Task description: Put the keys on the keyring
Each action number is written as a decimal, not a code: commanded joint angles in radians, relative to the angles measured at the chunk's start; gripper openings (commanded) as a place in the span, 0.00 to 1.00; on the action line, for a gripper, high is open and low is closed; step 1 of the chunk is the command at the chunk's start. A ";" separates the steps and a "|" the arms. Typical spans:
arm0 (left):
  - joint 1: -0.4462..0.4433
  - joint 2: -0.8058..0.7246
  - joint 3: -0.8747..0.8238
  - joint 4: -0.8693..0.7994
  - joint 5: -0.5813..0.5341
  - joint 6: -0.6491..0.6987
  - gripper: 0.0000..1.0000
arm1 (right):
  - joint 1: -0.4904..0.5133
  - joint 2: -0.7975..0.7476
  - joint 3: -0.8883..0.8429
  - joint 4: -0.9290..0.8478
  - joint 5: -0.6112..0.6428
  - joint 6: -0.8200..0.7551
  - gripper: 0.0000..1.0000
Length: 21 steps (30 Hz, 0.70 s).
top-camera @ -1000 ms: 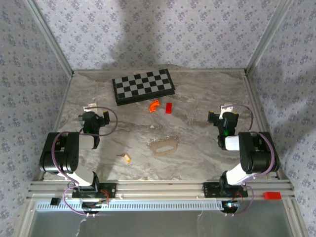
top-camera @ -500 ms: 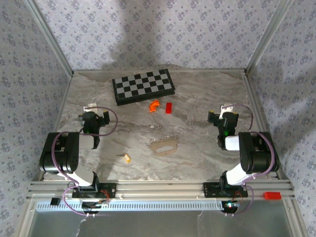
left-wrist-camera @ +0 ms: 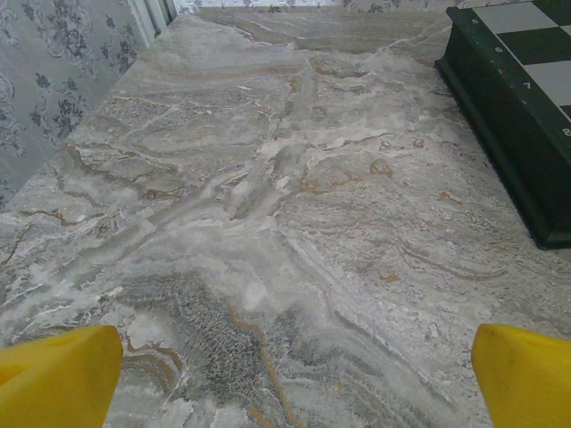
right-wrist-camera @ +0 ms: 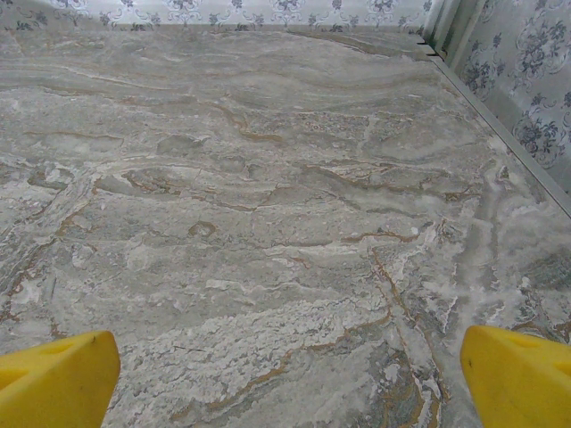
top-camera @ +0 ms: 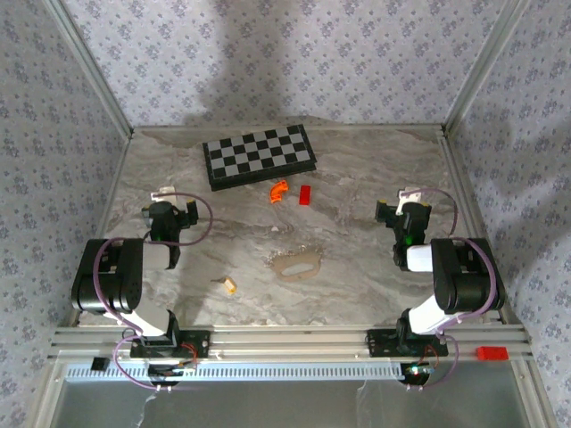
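Both my end effectors hang low over the marbled table (top-camera: 357, 178), empty. The left end effector (top-camera: 169, 210) and the right end effector (top-camera: 403, 214) each have their yellow fingers spread wide, seen at the corners of the wrist views.

The keys (top-camera: 229, 285) lie flat near the table's front edge, closer to my left arm. The keyring (top-camera: 298, 265) rests near the middle, apart from them, its thin chain trailing off the far left side.

I judge the key light, stiff and prone to skating on this smooth surface. The yellow-orange plastic head looks the best place to pinch, edge to edge. The pale loop seems light too, and its chain limp, so it is likely to shift. I would steady the loop's body with my right end effector and leave the ring end free.
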State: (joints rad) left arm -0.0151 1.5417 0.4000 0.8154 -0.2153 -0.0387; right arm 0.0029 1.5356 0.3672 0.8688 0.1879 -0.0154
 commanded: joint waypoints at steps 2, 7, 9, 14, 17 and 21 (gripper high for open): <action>0.000 -0.022 -0.001 0.012 0.028 -0.005 1.00 | 0.006 -0.011 0.001 0.014 0.022 0.006 1.00; -0.003 -0.095 0.002 -0.057 0.039 0.004 1.00 | 0.032 -0.097 0.050 -0.144 0.032 -0.025 1.00; -0.010 -0.145 0.014 -0.129 0.039 0.006 1.00 | 0.054 -0.141 0.057 -0.187 0.053 -0.042 1.00; -0.051 -0.300 0.054 -0.398 0.033 -0.034 1.00 | 0.143 -0.290 0.104 -0.380 0.135 -0.013 1.00; -0.116 -0.415 0.090 -0.585 0.012 -0.048 1.00 | 0.197 -0.371 0.173 -0.585 0.246 0.108 1.00; -0.191 -0.605 0.137 -0.827 -0.024 -0.187 1.00 | 0.237 -0.428 0.293 -0.866 0.246 0.280 1.00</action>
State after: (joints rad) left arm -0.1860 1.0286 0.4789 0.2314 -0.2119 -0.1184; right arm 0.2203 1.1385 0.5854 0.2680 0.3820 0.1230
